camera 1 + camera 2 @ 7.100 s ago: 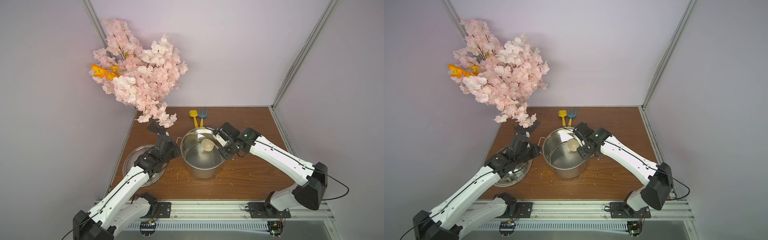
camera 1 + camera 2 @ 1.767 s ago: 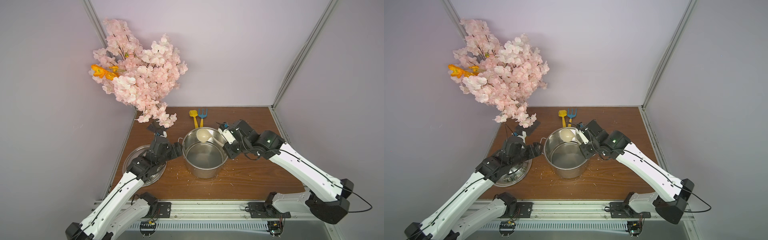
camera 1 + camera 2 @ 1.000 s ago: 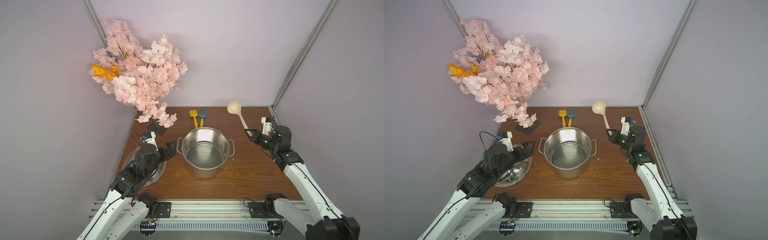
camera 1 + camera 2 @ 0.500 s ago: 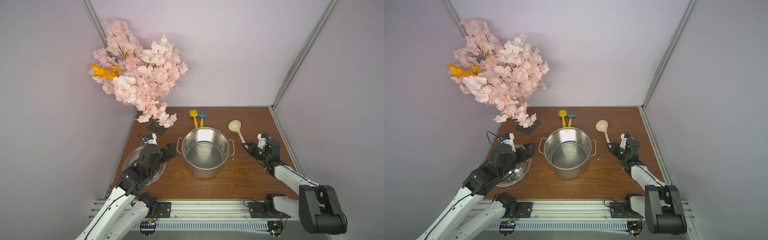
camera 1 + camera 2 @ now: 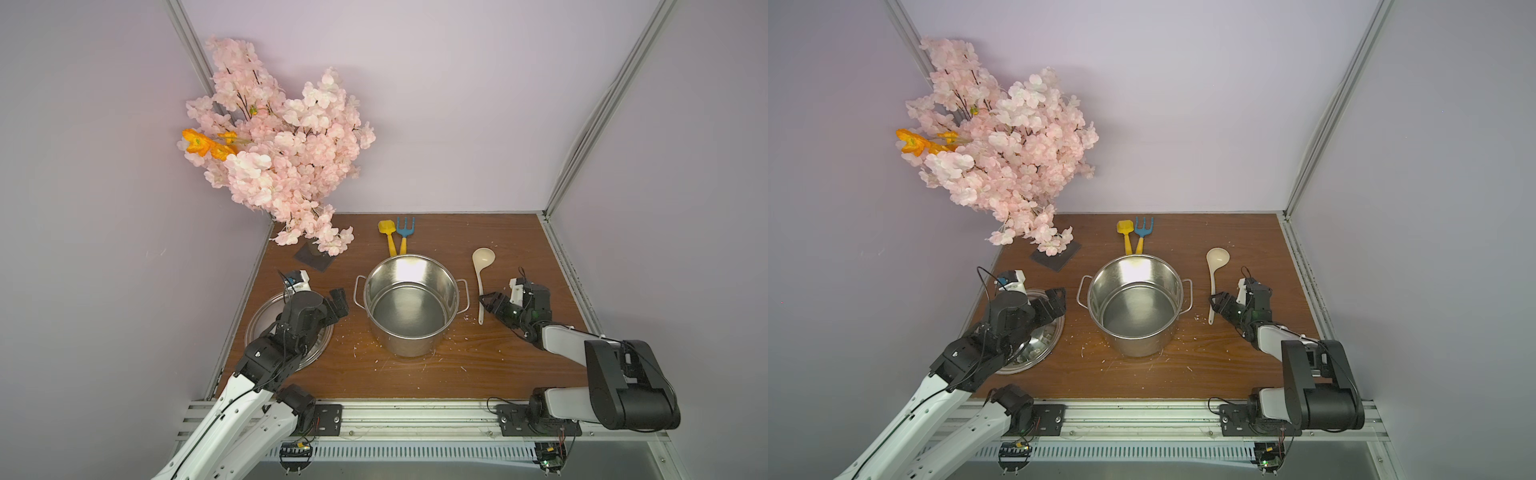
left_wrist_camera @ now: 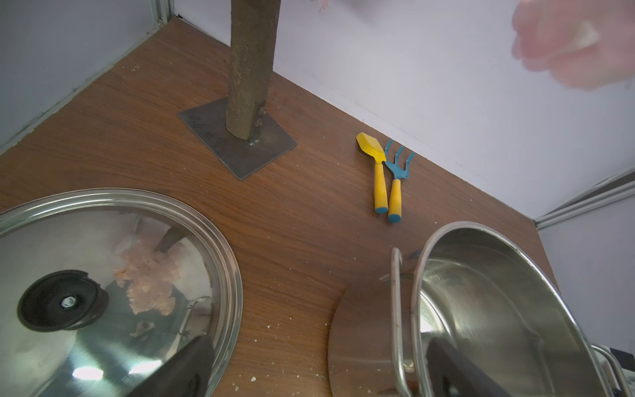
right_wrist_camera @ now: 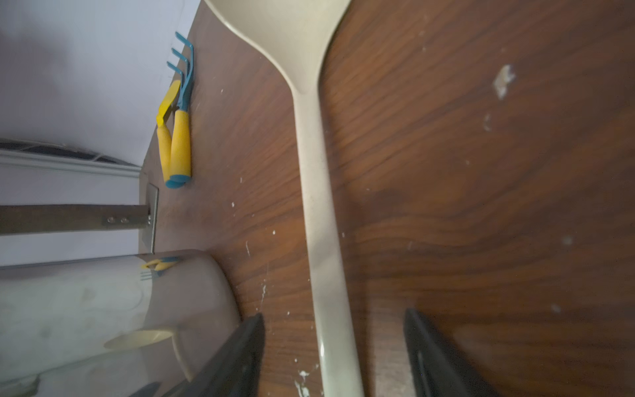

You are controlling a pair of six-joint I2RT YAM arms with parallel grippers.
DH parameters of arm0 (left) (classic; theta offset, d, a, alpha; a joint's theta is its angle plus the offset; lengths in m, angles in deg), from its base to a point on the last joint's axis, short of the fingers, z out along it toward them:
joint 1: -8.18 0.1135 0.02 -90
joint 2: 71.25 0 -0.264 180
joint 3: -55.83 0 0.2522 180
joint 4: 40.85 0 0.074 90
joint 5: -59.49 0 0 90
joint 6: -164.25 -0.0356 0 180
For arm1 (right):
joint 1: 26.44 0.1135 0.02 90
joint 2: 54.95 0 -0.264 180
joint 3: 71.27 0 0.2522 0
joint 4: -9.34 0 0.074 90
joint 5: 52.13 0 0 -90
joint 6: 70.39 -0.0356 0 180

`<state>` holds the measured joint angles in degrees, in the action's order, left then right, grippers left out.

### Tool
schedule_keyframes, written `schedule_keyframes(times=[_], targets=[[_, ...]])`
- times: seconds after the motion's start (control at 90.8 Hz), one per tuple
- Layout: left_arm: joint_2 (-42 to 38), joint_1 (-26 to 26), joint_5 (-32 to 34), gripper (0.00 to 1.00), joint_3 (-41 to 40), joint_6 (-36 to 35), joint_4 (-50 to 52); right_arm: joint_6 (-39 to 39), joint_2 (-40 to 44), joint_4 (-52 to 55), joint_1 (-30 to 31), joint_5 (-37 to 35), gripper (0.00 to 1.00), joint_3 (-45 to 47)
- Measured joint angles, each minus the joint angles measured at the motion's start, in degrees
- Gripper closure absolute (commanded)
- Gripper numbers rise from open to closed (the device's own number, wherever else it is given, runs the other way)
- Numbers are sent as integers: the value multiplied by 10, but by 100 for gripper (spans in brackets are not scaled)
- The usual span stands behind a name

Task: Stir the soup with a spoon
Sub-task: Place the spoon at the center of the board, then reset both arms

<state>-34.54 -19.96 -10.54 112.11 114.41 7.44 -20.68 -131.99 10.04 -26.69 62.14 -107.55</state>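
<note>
**Ladle at rest beside the stockpot; both pincers open**

The cream ladle (image 5: pixel 480 286) lies flat on the wooden bench (image 5: pixel 415 374). It is at 3 o'clock from the steel stockpot (image 5: pixel 407 347), near the pot's wire loop handle but apart from it. The ladle's bowl, mouth up, points toward 12 o'clock, and its slim handle runs back toward 6 o'clock.

The right pincer (image 5: pixel 487 302) sits low over the near part of that handle, reaching in from about 4 o'clock. In the right wrist view its dark fingers (image 7: pixel 240 354) stand wide apart, one on either side of the handle. Bare wood shows between each finger and the plastic, so it has hold of nothing.

The stockpot stands upright at mid-bench, its inside bare, shiny metal. The left pincer (image 5: pixel 338 305) hovers at 9 o'clock from the pot, between the pot and a steel lid (image 5: pixel 259 320) that lies knob up on the bench. Its jaws are spread wide and empty.

At 12 o'clock from the pot, a yellow toy shovel (image 5: pixel 388 239) and a blue toy rake (image 5: pixel 404 232) lie side by side. A pink blossom tree (image 5: pixel 282 158) rises from a dark base plate (image 5: pixel 311 262) at about 10 o'clock.
</note>
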Motion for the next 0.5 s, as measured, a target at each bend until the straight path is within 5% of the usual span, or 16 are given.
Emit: schedule_keyframes(times=[0.297,0.495], targets=[[77,0,81,1,0,-34,-39,66,112,79,0,-134,1,-52],[104,44,120,1,-76,-123,-200,84,214,-8,0,-273,1,-5]])
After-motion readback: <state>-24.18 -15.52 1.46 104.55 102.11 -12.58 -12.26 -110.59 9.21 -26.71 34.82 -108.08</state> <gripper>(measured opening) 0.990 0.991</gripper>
